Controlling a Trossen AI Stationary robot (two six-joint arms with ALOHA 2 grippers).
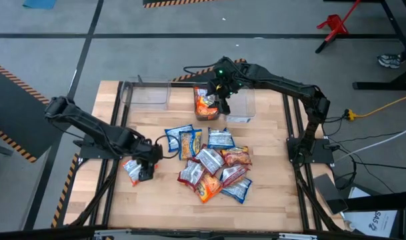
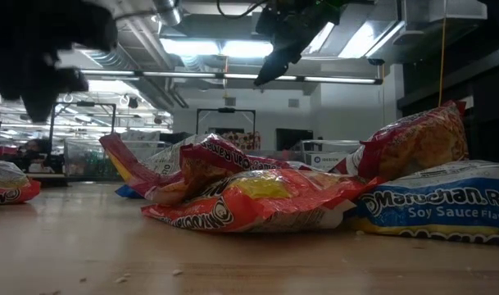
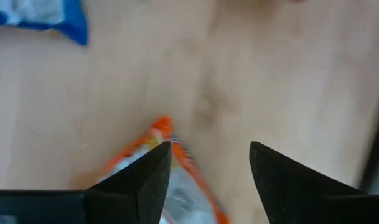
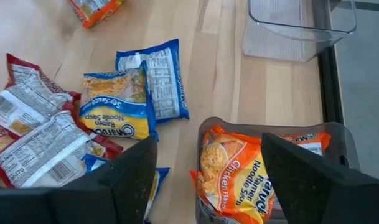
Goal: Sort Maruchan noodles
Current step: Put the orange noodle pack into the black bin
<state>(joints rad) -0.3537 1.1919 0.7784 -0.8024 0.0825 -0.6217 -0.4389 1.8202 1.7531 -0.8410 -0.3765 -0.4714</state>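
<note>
Your left end effector (image 1: 141,171) hovers above the table's (image 1: 269,200) near-left part with its fingers spread, over one edge of an orange packet (image 3: 153,180) that lies flat there, apart from the pile. Nothing is gripped yet as far as I can tell. The right end effector (image 1: 221,100) hangs over the middle bin (image 4: 338,137) at the far edge, fingers apart and empty, with orange Chicken packets (image 4: 239,180) lying in the bin below it.

What could bite you: that left packet is flat and crinkly, and only one finger is over it, so closing from here would just catch air, well above it. Go down too hard and the tips jam on the table.

Counts, best I can do from above: three clear bins along the far edge, the left bin (image 1: 148,95) looks empty. The pile (image 1: 213,163) in the middle holds around nine or ten packets, roughly four blue-and-yellow, the rest red-and-silver or orange; they overlap, so no exact number. Plus the lone one on the left and at least two in the bin.
</note>
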